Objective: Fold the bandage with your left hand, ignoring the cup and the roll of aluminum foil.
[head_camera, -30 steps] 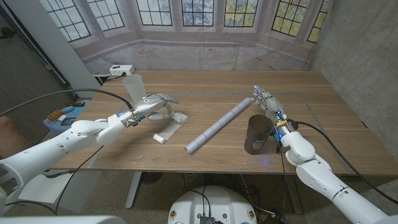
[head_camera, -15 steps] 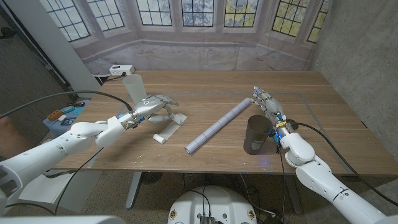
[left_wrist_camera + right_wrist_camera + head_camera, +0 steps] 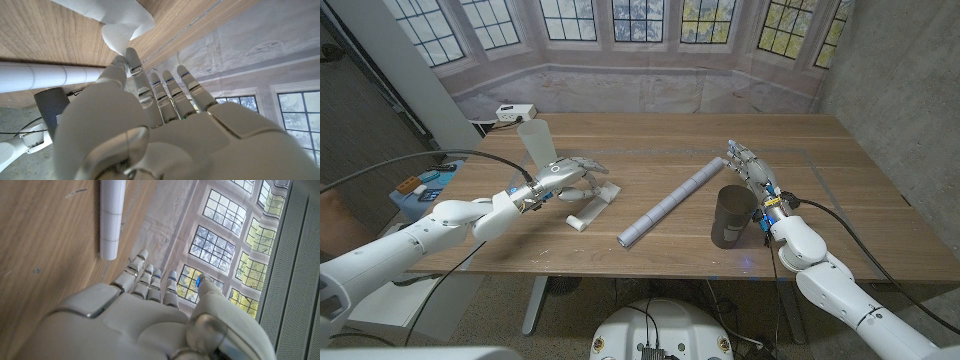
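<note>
Left hand [image 3: 565, 174]: over the far end of the bandage, thumb and a finger pinching a lifted fold of it, other fingers straight.
Bandage [image 3: 594, 204]: white strip on the wooden table [image 3: 660, 135], left of centre, near end rolled; pinched end raised [image 3: 121, 26].
Foil roll [image 3: 675, 202]: lies diagonally at mid-table, apart from the bandage.
Cup [image 3: 732, 215]: dark, upright, just beside the right wrist.
Right hand [image 3: 744, 162]: fingers straight and released, holding nothing, near the foil roll's far end.
</note>
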Controlling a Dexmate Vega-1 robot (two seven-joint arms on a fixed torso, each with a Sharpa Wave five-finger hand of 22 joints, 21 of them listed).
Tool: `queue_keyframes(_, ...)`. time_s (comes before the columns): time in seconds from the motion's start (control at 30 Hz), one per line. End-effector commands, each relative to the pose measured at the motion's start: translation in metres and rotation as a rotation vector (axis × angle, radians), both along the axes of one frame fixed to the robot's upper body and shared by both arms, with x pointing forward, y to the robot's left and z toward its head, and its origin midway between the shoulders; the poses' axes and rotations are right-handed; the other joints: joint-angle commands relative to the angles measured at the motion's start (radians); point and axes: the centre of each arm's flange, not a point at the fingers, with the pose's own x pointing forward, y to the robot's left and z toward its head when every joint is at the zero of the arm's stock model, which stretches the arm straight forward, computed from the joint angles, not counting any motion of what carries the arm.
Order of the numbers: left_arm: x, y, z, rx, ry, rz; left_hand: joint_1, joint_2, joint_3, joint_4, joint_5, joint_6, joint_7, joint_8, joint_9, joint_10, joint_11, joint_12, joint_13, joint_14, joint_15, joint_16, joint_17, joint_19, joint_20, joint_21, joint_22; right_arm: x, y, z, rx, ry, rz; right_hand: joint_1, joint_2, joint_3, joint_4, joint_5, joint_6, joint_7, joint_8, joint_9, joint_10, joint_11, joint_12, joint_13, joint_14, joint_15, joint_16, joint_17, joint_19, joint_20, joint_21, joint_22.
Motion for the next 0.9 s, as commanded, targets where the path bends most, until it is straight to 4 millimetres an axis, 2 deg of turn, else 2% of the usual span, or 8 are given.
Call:
queue_keyframes(0.03, -0.003, 0.002, -0.003, 0.008, 0.007, 0.004, -0.005, -0.002, 0.006, -0.001, 0.0, 0.003, -0.006, 0.005, 0.001, 0.0, 0.003, -0.002, 0.005, -0.002, -0.003, -0.002, 0.004, -0.002, 0.0, -0.003, 0.003, -0.004, 0.001, -0.002, 0.002, -0.002, -0.002, -0.008, -0.001, 0.007, 0.002, -0.005, 0.005, -0.003, -0.002, 0.004, 0.003, -0.001, 0.003, 0.002, 0.0, 0.0, 0.008, 0.005, 0.01, -0.02, 0.001, 0.005)
queue_keyframes(0.9, -0.003, 0.013, -0.006, 0.01, 0.056, -0.006, -0.012, -0.007, 0.011, -0.001, -0.001, 0.005, -0.012, 0.012, -0.006, -0.013, 0.005, -0.008, 0.005, -0.016, -0.001, -0.01, 0.002, -0.019, -0.002, -0.009, 0.004, -0.004, 0.013, 0.0, -0.007, 0.0, 0.005, -0.006, 0.0, 0.012, 0.001, -0.005, 0.009, -0.002, -0.001, 0.004, 0.009, 0.001, 0.005, 0.002, 0.004, 0.001, 0.009, 0.006, 0.013, -0.015, 0.002, 0.006)
